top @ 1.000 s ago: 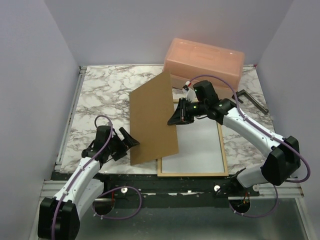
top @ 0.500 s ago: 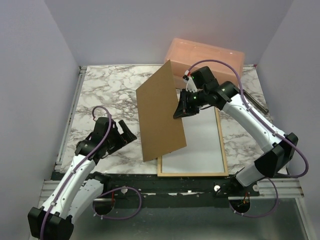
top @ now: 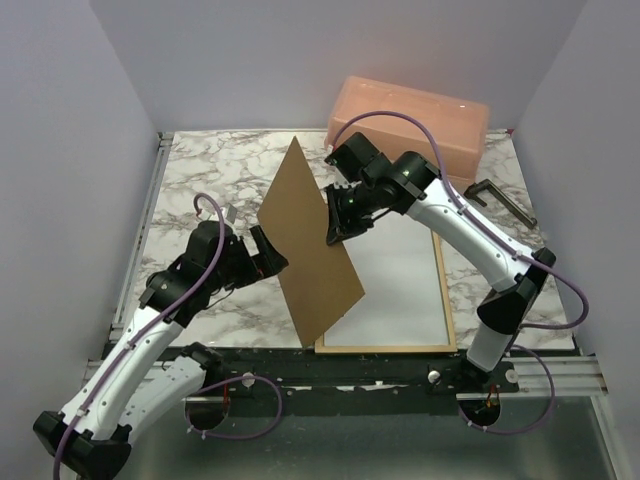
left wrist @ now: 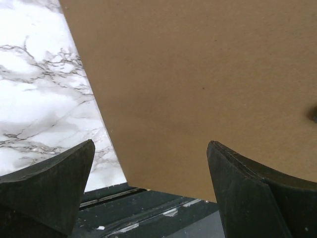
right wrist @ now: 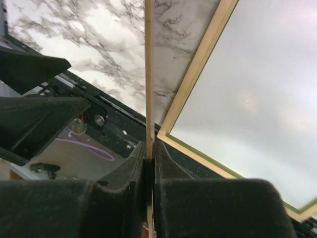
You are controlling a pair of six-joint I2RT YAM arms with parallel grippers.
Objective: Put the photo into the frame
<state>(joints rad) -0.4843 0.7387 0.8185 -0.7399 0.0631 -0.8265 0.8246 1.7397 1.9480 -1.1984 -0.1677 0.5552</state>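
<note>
The frame [top: 386,349] lies flat, pale wood back up, at the table's front right. A white sheet [top: 400,285] fills it and looks like the photo's plain reverse; no print shows. My right gripper [top: 335,225] is shut on the right edge of the brown hardboard backing panel [top: 305,245] and holds it nearly upright, left of the frame. In the right wrist view the panel [right wrist: 149,74] is edge-on between my shut fingers, with the frame [right wrist: 198,64] beyond. My left gripper [top: 262,255] is open, close to the panel's left face [left wrist: 198,89].
A peach plastic box [top: 410,115] stands at the back right. A black angled metal piece [top: 500,200] lies right of the frame. The marble tabletop [top: 210,180] extends to the left. A dark rail [left wrist: 148,213] runs along the table's near edge.
My right arm has lifted the backing panel a little and turned it more upright. My left gripper has risen, close to the panel's left face.
</note>
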